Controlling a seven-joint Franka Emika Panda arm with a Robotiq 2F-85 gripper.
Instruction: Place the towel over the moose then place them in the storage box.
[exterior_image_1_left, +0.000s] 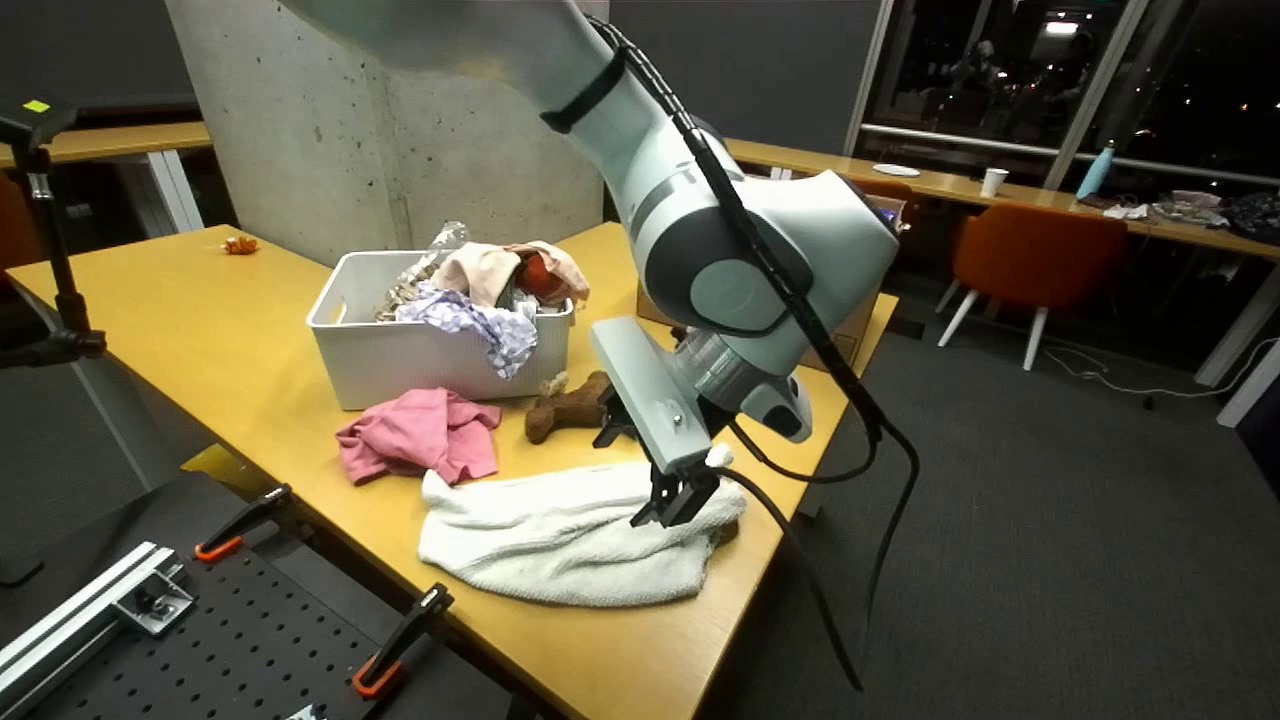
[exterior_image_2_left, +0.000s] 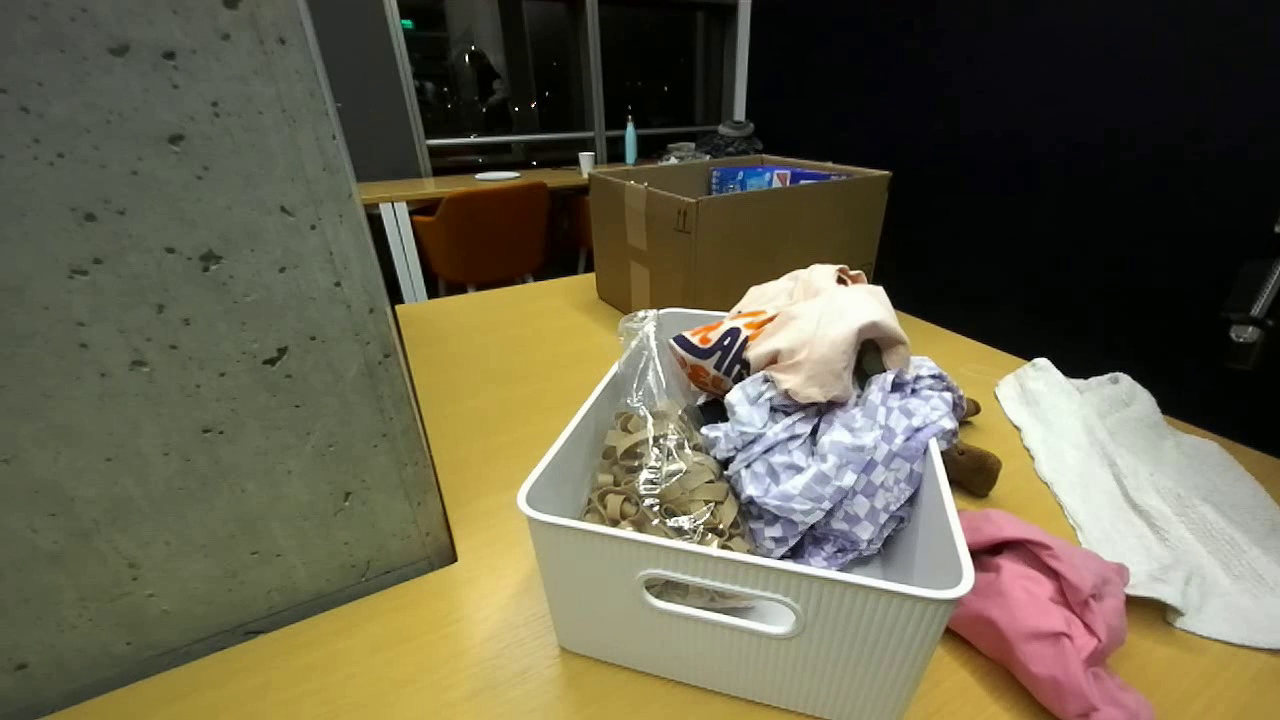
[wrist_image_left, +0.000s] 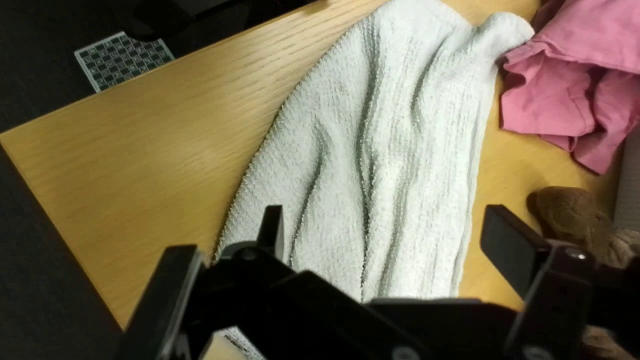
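Observation:
The white towel lies loosely folded on the table; it also shows in the wrist view. A brown plush toy, perhaps the moose, lies beside the box; part of it shows in the wrist view. A small brown bit peeks from under the towel's end; I cannot tell what it is. The storage box is a pale ribbed bin, seen in both exterior views, holding cloths and bagged items. My gripper is open and empty above the towel, fingers spread across its width.
A pink cloth lies between towel and box. A cardboard box stands at the table's far end. A concrete column rises beside the table. The table edge is near the towel. Clamps sit on a black board.

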